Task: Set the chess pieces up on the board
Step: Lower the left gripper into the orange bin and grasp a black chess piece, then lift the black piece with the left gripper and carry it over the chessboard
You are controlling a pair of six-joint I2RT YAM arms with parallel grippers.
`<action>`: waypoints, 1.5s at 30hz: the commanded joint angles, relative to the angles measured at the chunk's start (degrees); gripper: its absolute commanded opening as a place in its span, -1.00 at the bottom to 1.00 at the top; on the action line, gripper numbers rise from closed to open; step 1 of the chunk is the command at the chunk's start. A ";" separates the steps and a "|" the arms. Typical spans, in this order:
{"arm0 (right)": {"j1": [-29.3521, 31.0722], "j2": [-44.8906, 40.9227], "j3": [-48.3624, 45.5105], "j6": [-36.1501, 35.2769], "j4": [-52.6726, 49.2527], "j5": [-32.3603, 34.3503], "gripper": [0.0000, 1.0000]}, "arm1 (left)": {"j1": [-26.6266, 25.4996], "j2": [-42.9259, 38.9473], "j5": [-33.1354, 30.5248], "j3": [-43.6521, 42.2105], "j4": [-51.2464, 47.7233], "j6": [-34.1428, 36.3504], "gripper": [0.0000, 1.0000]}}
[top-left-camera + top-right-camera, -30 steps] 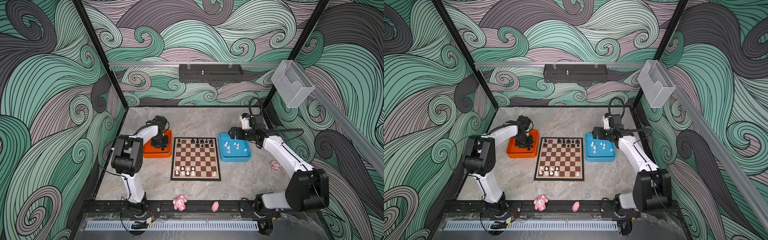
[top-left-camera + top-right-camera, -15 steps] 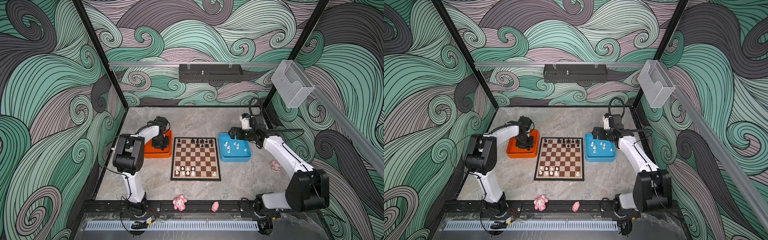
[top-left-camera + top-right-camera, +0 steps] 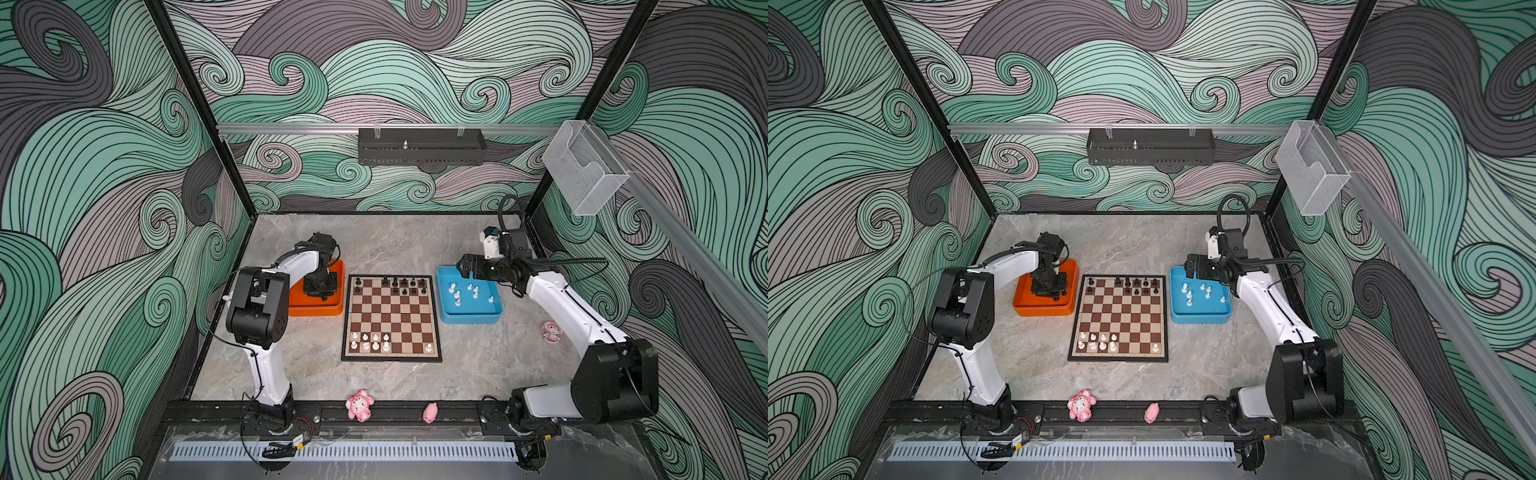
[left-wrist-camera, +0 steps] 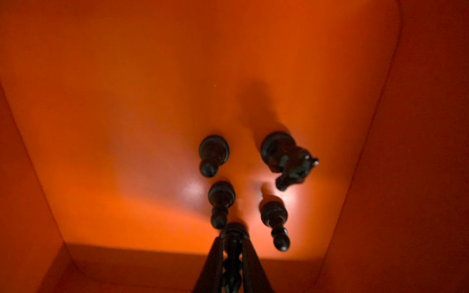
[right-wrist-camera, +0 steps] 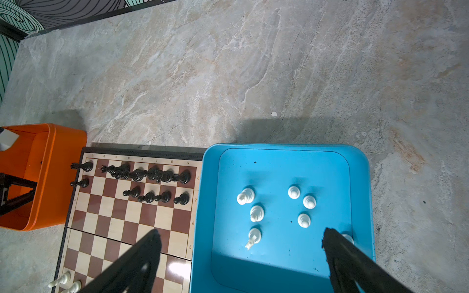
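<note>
The chess pieces [image 5: 157, 175] are standing partly set up: black ones are filling most of the two far rows of the board [image 3: 390, 318], a few white ones are sitting on the two near rows, and the rest are waiting in the trays on either side. The left tool [image 4: 231, 243] is reaching down into the orange tray [image 3: 316, 309], its fingers [image 4: 212, 263] nearly together and pinching a slim black piece [image 4: 234, 232] by its stem, with the base close to the tray floor. Four more black pieces are standing nearby, among them a knight [image 4: 286, 157] and a pawn whose top is just beside the held one's base. The right tool [image 5: 241, 233] is hovering wide open and empty over the blue tray [image 3: 469, 318], where the white pieces [image 5: 256, 213] are scattered well apart. The likely trouble is coming from the grip: the stem is round and glossy, so the piece could be swivelling or slipping as it rises. A lift that is not straight could be tipping the close neighbour or catching the tray wall. On the board the back row is packed tightly, so the fingers could be knocking standing pieces over while lowering this one, or dropping it onto the surface [image 3: 374, 249].
</note>
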 commanded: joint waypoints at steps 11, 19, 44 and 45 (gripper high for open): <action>-0.39 -0.64 1.92 0.19 -0.60 -1.40 0.99 | -0.75 -3.78 -0.95 9.02 -11.26 2.64 -0.68; -0.48 -0.64 1.96 0.19 -0.65 -1.42 0.99 | -4.35 -3.98 -0.42 17.68 -17.33 4.19 -0.67; -2.30 -3.55 1.13 -0.25 -1.46 -0.81 0.99 | -20.02 18.66 2.93 38.41 -17.30 7.61 -0.64; -2.28 -3.41 1.12 -0.20 -1.41 -0.92 0.98 | -20.14 18.86 3.02 38.22 -16.95 7.51 -0.64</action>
